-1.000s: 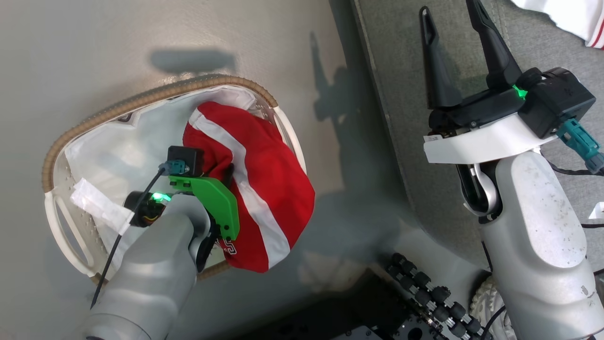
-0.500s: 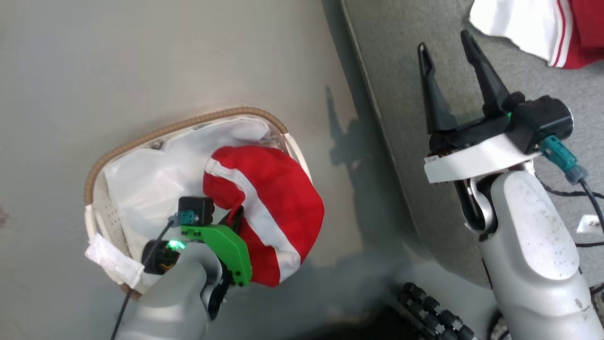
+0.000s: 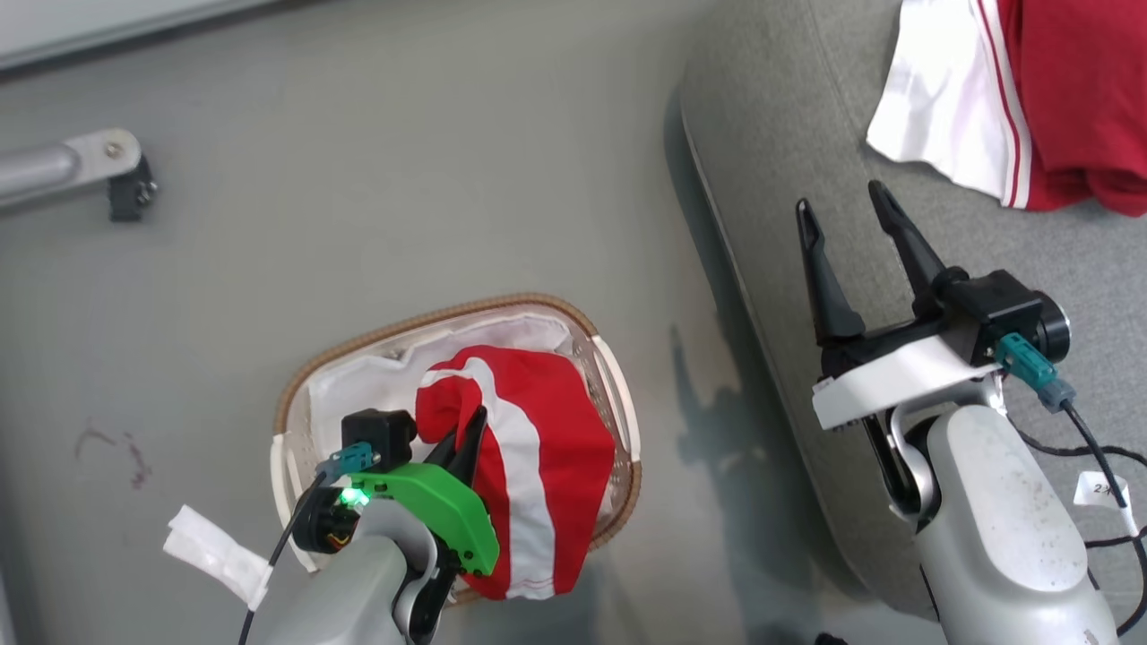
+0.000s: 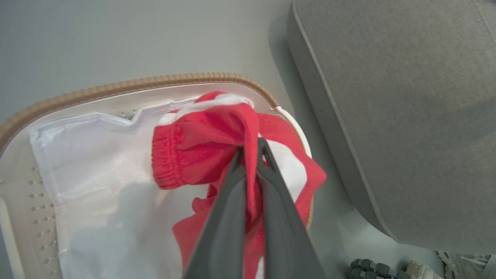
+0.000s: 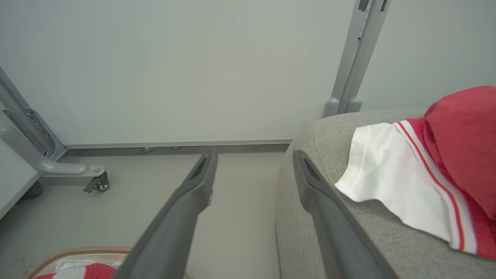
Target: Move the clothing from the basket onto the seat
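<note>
1. Left gripper (image 4: 251,149): fingers pressed together, pinching a fold of the red-and-white clothing (image 3: 547,457) at their tips.
2. Clothing: bunched inside the basket (image 4: 116,88), with its lower end hanging over the near rim. The white liner (image 4: 97,155) lies beneath it.
3. Right gripper (image 3: 840,197): fingers spread with nothing between them, held over the seat (image 3: 789,134).
4. White tag (image 3: 1100,491) on the right arm's cable: the writing starts with "2"; the rest is illegible.
5. Second red piece (image 3: 1066,90), with a white sleeve: lying on the seat, well apart from the basket.
6. Change over 1 second: the left fingers have closed on the fold. The white lettering seen earlier at the clothing's lower end is now hidden. The head camera has shifted, so more of the floor toward the wall is in view.
</note>
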Controlling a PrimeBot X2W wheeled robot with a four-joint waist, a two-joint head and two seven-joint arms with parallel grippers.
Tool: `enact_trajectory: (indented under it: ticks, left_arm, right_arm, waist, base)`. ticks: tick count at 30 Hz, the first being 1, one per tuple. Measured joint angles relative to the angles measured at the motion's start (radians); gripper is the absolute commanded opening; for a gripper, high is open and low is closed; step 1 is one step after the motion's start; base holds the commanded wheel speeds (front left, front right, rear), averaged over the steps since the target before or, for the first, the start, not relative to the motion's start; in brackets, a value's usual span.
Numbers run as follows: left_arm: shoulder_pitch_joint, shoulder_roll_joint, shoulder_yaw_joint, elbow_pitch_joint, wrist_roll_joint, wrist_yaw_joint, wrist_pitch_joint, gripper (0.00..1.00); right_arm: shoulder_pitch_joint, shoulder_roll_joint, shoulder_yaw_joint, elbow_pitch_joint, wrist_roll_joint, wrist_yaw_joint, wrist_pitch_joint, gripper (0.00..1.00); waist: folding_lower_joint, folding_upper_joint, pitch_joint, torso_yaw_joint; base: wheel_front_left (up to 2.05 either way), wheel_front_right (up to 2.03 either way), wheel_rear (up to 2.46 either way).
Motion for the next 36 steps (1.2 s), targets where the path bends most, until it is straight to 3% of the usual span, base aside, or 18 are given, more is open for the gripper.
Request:
enact_trajectory:
  ticks: [15, 29, 36]
  left_arm:
    - [0.177, -0.025, 0.273, -0.322, 0.240, 0.000, 0.000, 0.00]
    - [0.177, -0.038, 0.360, -0.582, 0.333, 0.000, 0.000, 0.00]
    - [0.177, -0.045, 0.369, -0.642, 0.352, 0.000, 0.000, 0.00]
  right_arm:
    - [0.130, 0.000, 0.000, 0.042, 0.006, 0.000, 0.000, 1.00]
    - [0.217, 0.000, 0.006, 0.073, 0.010, 0.000, 0.000, 1.00]
    - [0.255, 0.000, 0.041, 0.091, 0.010, 0.000, 0.000, 1.00]
  waist:
    - [0.0000, -0.0001, -0.235, 0.075]
    - [0.0000, -0.0001, -0.360, 0.136]
    - [0.0000, 0.0000, -0.401, 0.157]
  base:
    - [0.00, 0.00, 0.00]
    - [0.00, 0.00, 0.00]
    - [0.00, 0.00, 0.00]
